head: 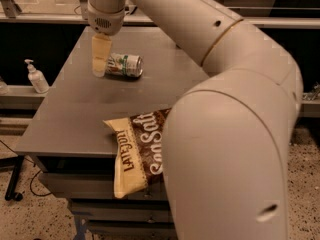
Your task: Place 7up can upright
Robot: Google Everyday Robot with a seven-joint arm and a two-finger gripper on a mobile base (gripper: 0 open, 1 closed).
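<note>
The 7up can (126, 65) lies on its side on the table (70, 119), directly at 3 o'clock from the hand (100, 68). Hand opening and any grip: cannot tell.

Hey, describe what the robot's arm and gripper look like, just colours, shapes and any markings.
The arm is smooth cream-white, built of thick rounded segments with small dark holes and a thin tan ring at one joint. Its wrist housing carries a perforated grille. The gripper, at one end of the lying 7up can, is a pale yellowish flat piece. No cables show.
</note>
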